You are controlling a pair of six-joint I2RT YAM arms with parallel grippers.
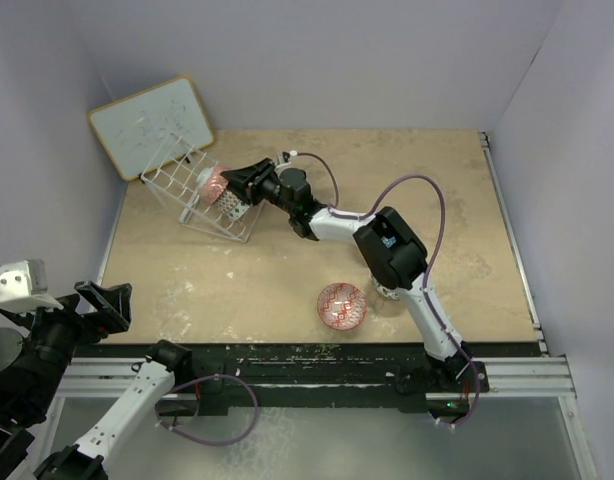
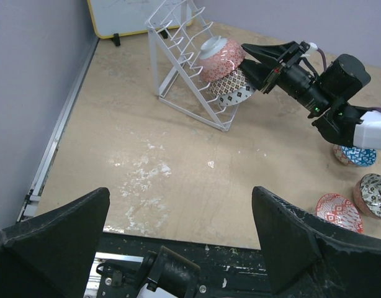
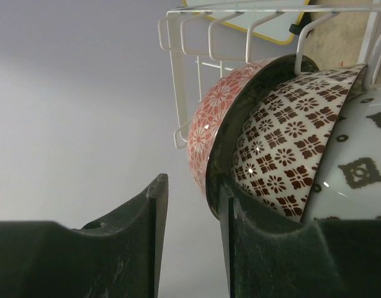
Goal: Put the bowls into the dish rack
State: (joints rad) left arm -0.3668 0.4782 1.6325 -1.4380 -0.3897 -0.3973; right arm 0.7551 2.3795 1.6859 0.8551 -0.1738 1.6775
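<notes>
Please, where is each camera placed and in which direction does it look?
Top external: above and behind the bases, looking down on the table; left arm and right arm show.
Left wrist: high at the near left, facing the dish rack and the right gripper; left fingers frame the bottom.
Right wrist: at the rack, facing the red-pink bowl; right fingers below.
Both wrist views share rack and that bowl.

glossy ceramic bowls point(image 3: 283, 143), white-coated wire dish rack point(image 1: 182, 185)

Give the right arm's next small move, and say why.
Probably draw the right gripper straight back, clear of the dish rack. Its fingers stand parted, and the red-pink bowl rests in the rack against a brown-patterned bowl, so it looks placed.
</notes>
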